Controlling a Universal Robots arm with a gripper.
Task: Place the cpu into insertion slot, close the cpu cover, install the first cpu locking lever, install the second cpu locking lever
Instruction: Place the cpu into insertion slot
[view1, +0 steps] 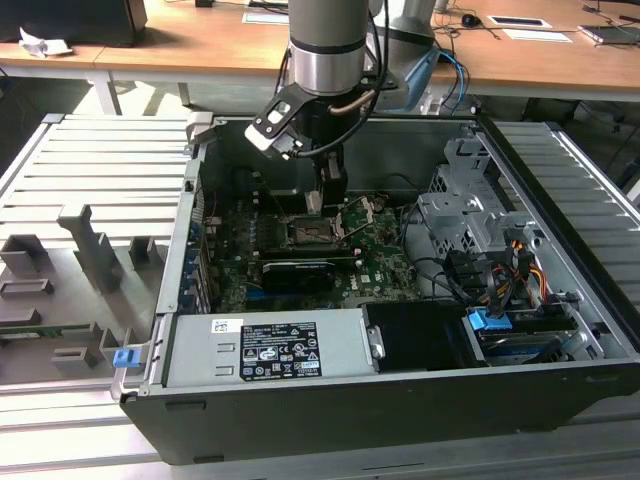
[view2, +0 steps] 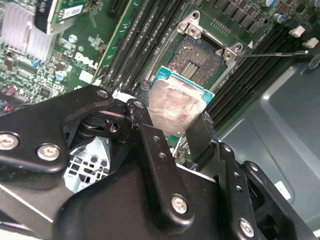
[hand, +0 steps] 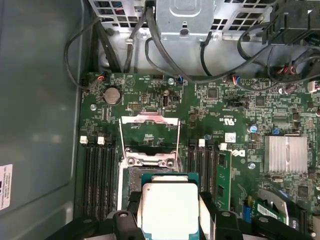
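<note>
My gripper (view2: 175, 127) is shut on the cpu (view2: 176, 106), a thin square chip with a dull silver top and a green edge, held by two opposite sides in both wrist views. The cpu (hand: 170, 207) hangs just above the insertion slot (view2: 204, 52), an open black socket with a silvery rim. In the first wrist view the cpu cover (hand: 150, 120) stands flipped open beyond the slot, the green board showing through its window. In the exterior view my gripper (view1: 323, 200) hovers over the insertion slot (view1: 308, 233) inside the open computer case.
A thin locking lever (view2: 274, 52) sticks out beside the slot. Memory slots (hand: 97, 175) flank it on both sides. A long black card (view1: 297, 272), the power supply (view1: 270, 350), a grey drive cage (view1: 462, 215) with loose cables (view1: 500, 270) and a finned heatsink (hand: 286, 154) crowd the case.
</note>
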